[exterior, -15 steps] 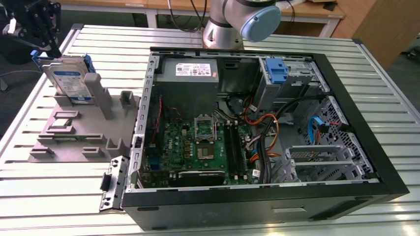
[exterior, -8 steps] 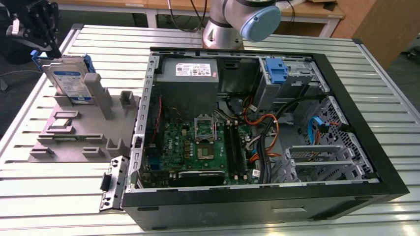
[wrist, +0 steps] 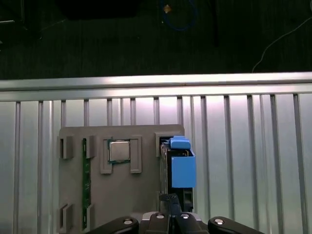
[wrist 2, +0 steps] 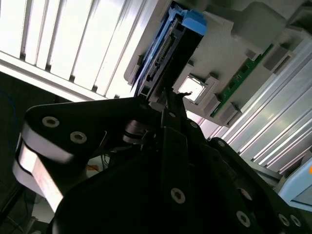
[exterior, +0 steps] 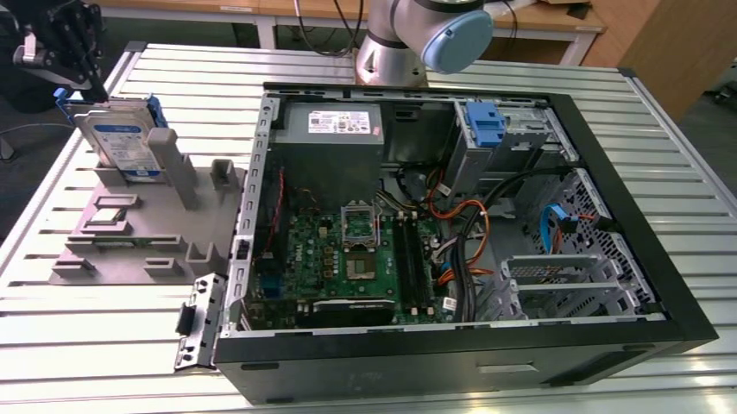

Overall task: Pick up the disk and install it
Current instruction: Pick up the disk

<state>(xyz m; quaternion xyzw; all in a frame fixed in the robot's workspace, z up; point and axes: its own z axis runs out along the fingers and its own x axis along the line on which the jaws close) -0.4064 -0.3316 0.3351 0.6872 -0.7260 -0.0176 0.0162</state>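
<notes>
The disk (exterior: pixel 121 142) is kept upright on its edge in a slot of a grey holder (exterior: pixel 116 250), which is laid on the slatted metal surface (exterior: pixel 92 345) at the exterior view's left, just beside the open computer case (exterior: pixel 645 259). Standing it this way appears meant to leave its upper edge and both flat faces free, so that it can be taken from above. Its blue rails are seen along the edges, and the labelled face is turned toward the camera in the exterior view.

The end effector (wrist: pixel 169 199) is held directly above the disk's upper edge and is lined up with the slot. In both wrist views its tips appear pressed together, with nothing pinched between them, and no contact with the disk can be made out. A processor chip (wrist: pixel 118 151) is seated in a neighbouring pocket of the holder.

Inside the case, a bare blue bracket (exterior: pixel 486 129) is seen at a drive bay in the far corner. The disk is judged not yet picked up.
</notes>
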